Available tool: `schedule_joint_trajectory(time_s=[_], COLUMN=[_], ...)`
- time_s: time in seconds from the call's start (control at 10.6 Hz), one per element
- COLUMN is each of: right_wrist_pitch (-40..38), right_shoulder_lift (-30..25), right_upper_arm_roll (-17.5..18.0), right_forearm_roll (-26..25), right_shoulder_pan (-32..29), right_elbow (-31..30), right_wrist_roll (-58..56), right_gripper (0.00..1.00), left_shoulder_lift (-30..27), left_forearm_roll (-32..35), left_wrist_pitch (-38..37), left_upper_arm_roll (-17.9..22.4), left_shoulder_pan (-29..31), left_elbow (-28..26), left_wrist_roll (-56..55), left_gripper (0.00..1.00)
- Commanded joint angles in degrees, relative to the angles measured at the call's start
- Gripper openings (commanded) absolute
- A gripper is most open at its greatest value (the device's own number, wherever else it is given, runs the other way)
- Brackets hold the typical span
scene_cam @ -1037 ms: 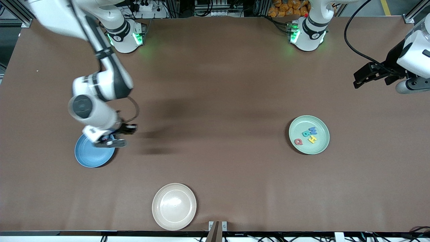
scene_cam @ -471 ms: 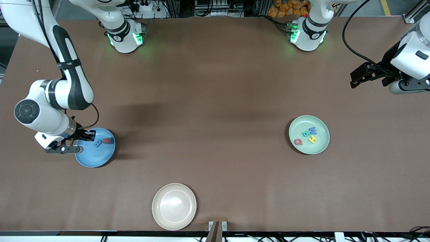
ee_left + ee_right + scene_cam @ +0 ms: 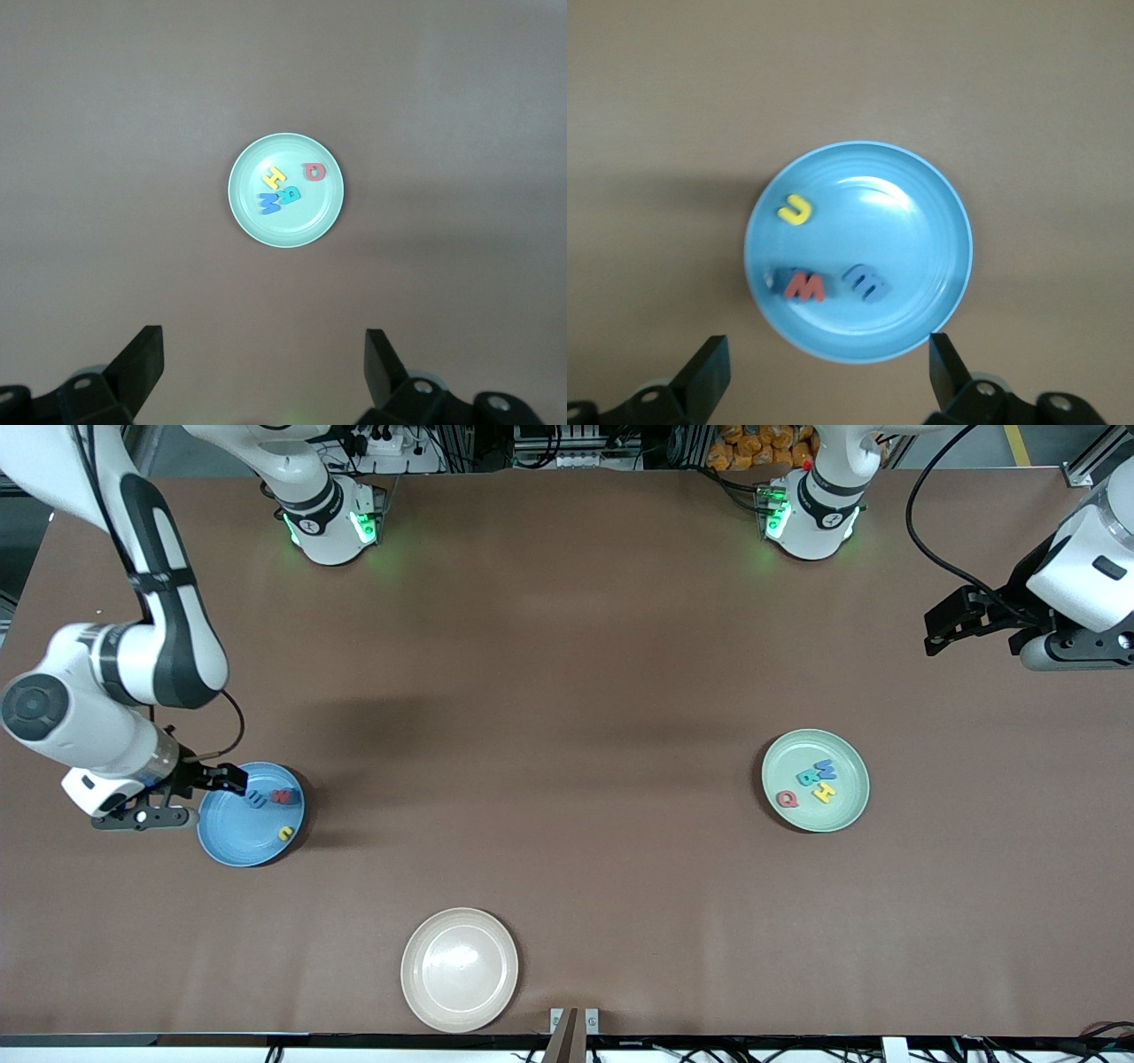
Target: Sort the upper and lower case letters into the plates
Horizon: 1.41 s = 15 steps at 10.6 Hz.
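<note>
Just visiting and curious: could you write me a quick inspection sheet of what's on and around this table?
Surface: brown table, bare in the middle.
Job's things: blue plate holds yellow, red and blue letters; mint plate holds four letters.
Clutter: cream plate, nothing in it.
Grippers: right gripper open beside the blue plate; left gripper open, waiting high over its end.
Cables: black cable on the left arm.
Surroundings: orange items past the table's edge.
</note>
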Motion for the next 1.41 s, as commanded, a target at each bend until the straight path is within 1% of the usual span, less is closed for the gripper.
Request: schedule_joint_trajectory(time_s=[0.0,0.09,0.28,0.38,0.57,0.66,0.75,0.85,0.94,1.13,1.32], right_wrist_pitch=[-9.24,-11.28,-13.23,-14.72,-17.53,-19.98,-23.57,-27.00,-28.51,-29.32,-32.12], right_shoulder_lift=[-4.76,-4.77,-6.78,-7.92,-10.47,-11.79,-11.89,-11.89,-12.15,-13.90,-15.84], right_upper_arm_roll=[-2.15,-2.78,-2.26,-1.56,1.86,3.70,4.68,5.04,6.17,6.71,6.36], right_forearm_roll=[9.43,9.02,4.64,4.01,2.87,0.08,-1.43,-1.45,-1.45,-1.27,-1.18], right_shoulder_pan=[-0.39,-0.47,-1.00,-2.22,-5.82,-6.44,-6.45,-6.36,-6.54,-6.19,-4.00], right_elbow=[2.61,4.73,5.63,5.72,6.51,6.77,9.04,12.10,13.70,14.60,15.82], right_wrist_roll=[-10.49,-10.96,-9.56,-9.12,-7.81,-4.58,-1.85,-0.86,0.80,1.78,1.87], right_gripper=[1.00,1.00,1.00,1.00,1.00,1.00,1.00,1.00,1.00,1.00,1.00], left_shoulder_lift=[-0.54,-0.46,-0.54,-0.54,-0.54,-0.54,-0.46,-0.37,-0.28,-0.28,-0.37], left_forearm_roll=[1.45,1.45,1.45,1.45,1.45,1.45,1.45,1.45,1.45,1.45,1.45], left_wrist_pitch=[0.27,0.27,0.27,0.27,0.18,0.18,0.18,0.18,0.18,0.18,0.18], left_upper_arm_roll=[-0.30,-0.30,-0.30,-0.30,-0.30,-0.30,-0.30,-0.30,-0.30,-0.30,-0.21], left_shoulder_pan=[0.36,0.45,0.54,0.54,0.71,0.63,0.63,0.71,0.63,0.63,0.71], left_elbow=[-0.15,-0.06,-0.06,-0.06,-0.06,-0.06,0.03,0.11,0.12,0.29,0.38], left_wrist_roll=[1.45,1.45,1.45,1.45,1.45,1.45,1.45,1.54,1.54,1.02,0.93], left_gripper=[1.00,1.00,1.00,1.00,1.00,1.00,1.00,1.00,1.00,1.00,1.00])
